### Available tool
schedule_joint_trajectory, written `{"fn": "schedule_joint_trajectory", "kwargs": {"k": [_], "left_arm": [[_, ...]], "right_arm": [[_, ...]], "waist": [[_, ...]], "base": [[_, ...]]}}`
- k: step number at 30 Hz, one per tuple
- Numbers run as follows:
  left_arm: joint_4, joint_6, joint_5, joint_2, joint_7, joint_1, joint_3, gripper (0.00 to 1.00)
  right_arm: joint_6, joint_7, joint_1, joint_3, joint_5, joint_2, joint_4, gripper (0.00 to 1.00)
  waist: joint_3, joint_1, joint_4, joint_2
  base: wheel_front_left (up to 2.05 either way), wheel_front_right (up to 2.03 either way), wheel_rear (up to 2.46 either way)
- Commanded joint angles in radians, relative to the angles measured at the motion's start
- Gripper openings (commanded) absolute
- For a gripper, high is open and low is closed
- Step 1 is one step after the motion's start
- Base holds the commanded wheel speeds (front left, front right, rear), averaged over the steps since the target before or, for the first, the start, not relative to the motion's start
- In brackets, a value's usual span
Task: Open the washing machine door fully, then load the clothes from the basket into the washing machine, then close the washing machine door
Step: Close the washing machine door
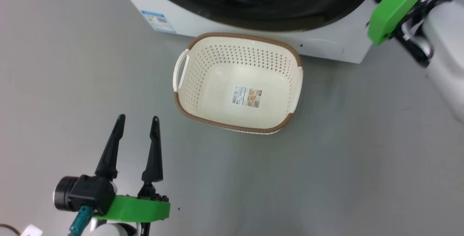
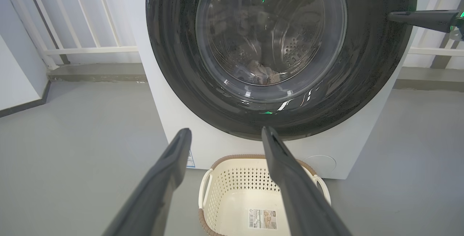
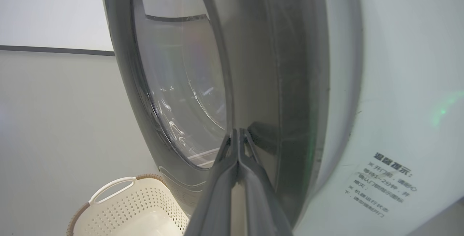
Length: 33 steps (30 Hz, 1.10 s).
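At the lower left of the head view, the left gripper (image 1: 138,119) hovered over the grey floor (image 1: 54,83), its two dark fingers spread apart with nothing between them. To its right sat the basket (image 1: 235,36), just in front of the washing machine (image 1: 326,45) and holding nothing but the label (image 1: 247,96) on its bottom. Above it the washing machine door (image 1: 290,15) lay against the white front. Farther right, the right gripper (image 3: 237,131) had its fingers pressed together, empty, with the tips touching the door's black rim.

The loading looked done and the closing nearly so, though whether the latch had caught could not be told. The risk lay there. A push from thin, closed fingertips on glossy plastic could skid sideways along the rim. It could also stop short of the click, and the door would then swing back out.

The head view caught just the door's lower arc. The left wrist view faced the door squarely and let the clothes (image 2: 262,75) be seen through the glass, heaped low in the drum (image 2: 290,47). It also showed one right finger (image 2: 420,17) reaching the rim from the side. The right wrist view gave the door edge-on, showing the seam where the rim met the front panel, which the square-on view could not judge.
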Motion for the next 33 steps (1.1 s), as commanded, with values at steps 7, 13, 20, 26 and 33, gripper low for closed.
{"fn": "schedule_joint_trajectory", "kwargs": {"k": [7, 13, 20, 26, 33], "left_arm": [[-0.034, 0.034, -0.028, 0.016, -0.008, -0.049, -0.001, 1.0], [-0.03, 0.044, -0.031, 0.016, -0.008, -0.058, -0.008, 1.0], [-0.019, 0.044, -0.023, 0.016, -0.008, -0.056, 0.004, 1.0], [-0.007, 0.037, -0.008, 0.016, -0.008, -0.048, 0.017, 1.0], [0.0, 0.021, 0.023, 0.016, -0.008, -0.028, 0.051, 1.0]], "right_arm": [[0.001, -0.011, -0.107, 0.009, 0.023, -0.023, 0.051, 0.0], [0.001, -0.011, -0.128, 0.024, 0.027, -0.015, 0.054, 0.0], [0.001, -0.012, -0.069, 0.049, 0.02, -0.005, -0.031, 0.0], [0.001, -0.012, 0.029, -0.007, 0.005, -0.015, -0.154, 0.0], [0.001, -0.012, 0.244, -0.191, -0.039, -0.032, -0.342, 0.0]], "waist": [[0.074, -0.0001, 0.066, 0.0], [0.075, -0.0001, 0.07, 0.0], [0.055, -0.0001, 0.049, 0.0], [0.022, -0.0001, 0.011, 0.0], [-0.037, -0.0001, -0.054, 0.0]], "base": [[0.0, 0.0, 0.0], [0.0, 0.0, 0.0], [0.0, 0.0, 0.0], [0.0, 0.0, 0.0], [0.0, 0.0, 0.0]]}}
